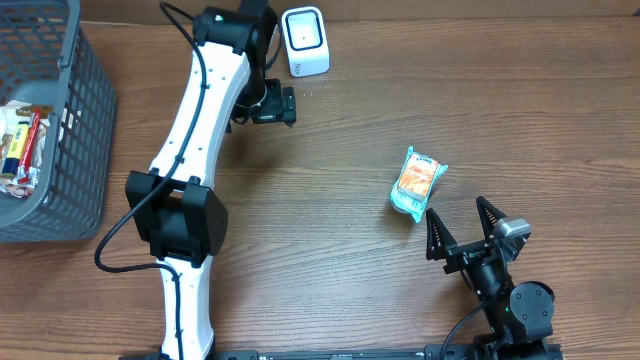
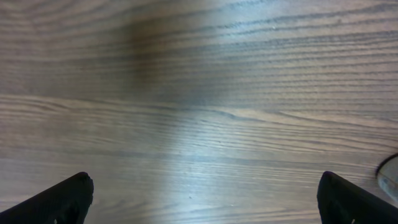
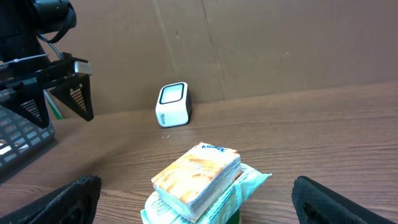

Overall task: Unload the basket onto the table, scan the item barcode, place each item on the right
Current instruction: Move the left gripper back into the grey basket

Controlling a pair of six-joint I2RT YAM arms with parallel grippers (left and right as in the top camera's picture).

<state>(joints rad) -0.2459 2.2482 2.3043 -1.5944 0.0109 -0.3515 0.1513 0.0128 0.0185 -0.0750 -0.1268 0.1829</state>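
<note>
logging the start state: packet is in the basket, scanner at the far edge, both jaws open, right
Not quite: the packet lies on the table, right of centre, not in the basket, as the overhead view shows. The scanner at the far edge and both open jaws are as you say.

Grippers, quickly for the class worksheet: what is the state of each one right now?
Left gripper: open, holding nothing.
Right gripper: open, holding nothing, snack packet lying just ahead.
</note>
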